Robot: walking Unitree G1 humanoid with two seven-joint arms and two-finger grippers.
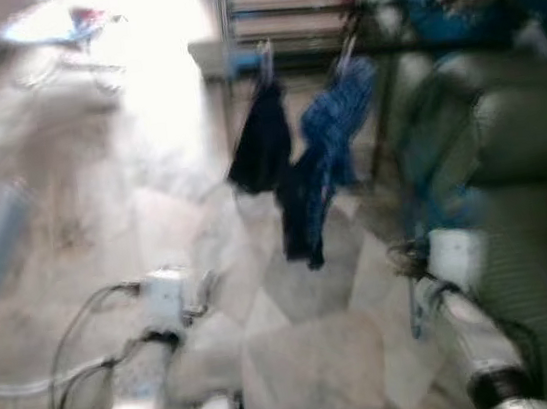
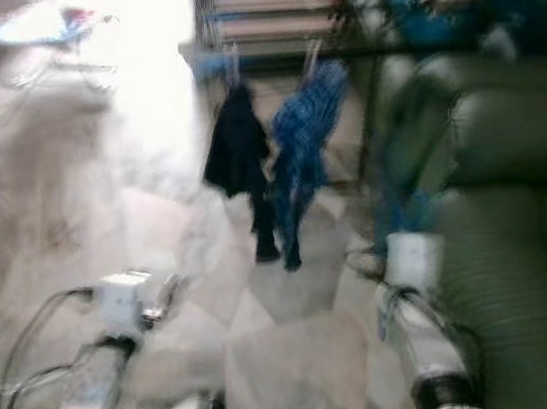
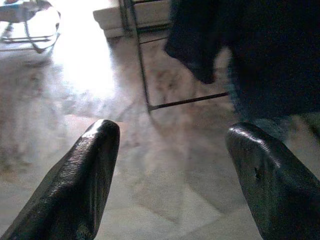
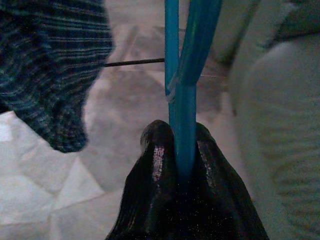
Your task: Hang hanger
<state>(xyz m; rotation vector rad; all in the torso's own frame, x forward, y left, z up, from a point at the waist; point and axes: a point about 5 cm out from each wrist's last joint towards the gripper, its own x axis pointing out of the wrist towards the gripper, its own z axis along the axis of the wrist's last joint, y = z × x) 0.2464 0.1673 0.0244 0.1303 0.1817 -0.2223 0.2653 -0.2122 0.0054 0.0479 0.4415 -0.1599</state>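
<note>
A blue hanger [image 4: 184, 95] is clamped between the two black fingers of the right pincer [image 4: 184, 165], its bars rising straight out of the closed tips; this is seen in the right wrist view. The left pincer [image 3: 172, 170] is held wide open with nothing between its fingers. In the blurred head views a dark rail [image 1: 414, 45] of a clothes rack runs ahead of the robot, near a green sofa [image 1: 535, 200], and a black garment [image 1: 260, 141] and a blue checked garment [image 1: 331, 146] are already hung from it. The step in hand is judged to be the carrying of the hanger up to the rail. The grip should be kept firm so that the hanger does not twist, the hook should be raised above the rail at a free stretch beside the hung garments, then lowered over it. The fingers should be released only once the hook is seated, and the checked garment should not be snagged.
</note>
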